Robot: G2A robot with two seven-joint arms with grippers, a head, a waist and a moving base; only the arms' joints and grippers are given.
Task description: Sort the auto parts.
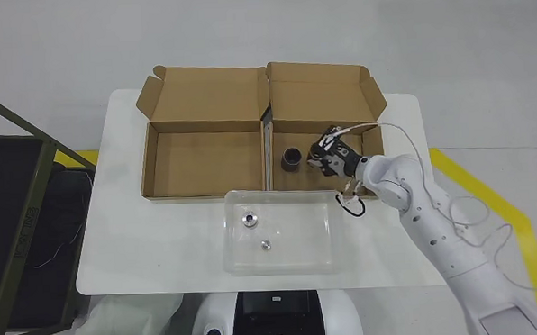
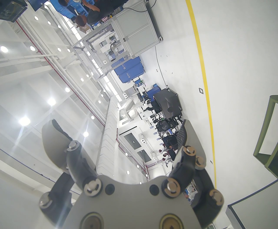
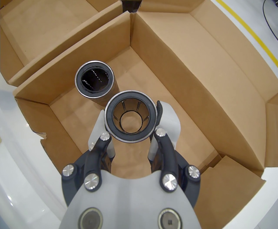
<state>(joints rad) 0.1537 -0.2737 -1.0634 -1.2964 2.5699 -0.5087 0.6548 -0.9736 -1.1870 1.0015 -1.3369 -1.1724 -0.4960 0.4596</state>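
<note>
One bearing [image 3: 152, 112] between right fingers [image 3: 171, 121], bore upward, second bearing [image 3: 95, 93] upright

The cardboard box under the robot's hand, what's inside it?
One ringed sleeve stands upright on the floor of the box. The right gripper holds a second sleeve beside it. That one is clear of the floor, and the cardboard beneath it is visible.

Big bright hall, pale glossy floor [image 1: 244, 24] with a yellow tape line [image 2: 202, 65]. Round ceiling lights [image 2: 24, 121] overhead, blue cabinets [image 2: 130, 69] and a glass enclosure [image 2: 130, 28] way back. Olive metal frame [image 1: 26, 232] parked beside the white table [image 1: 146, 245].
</note>
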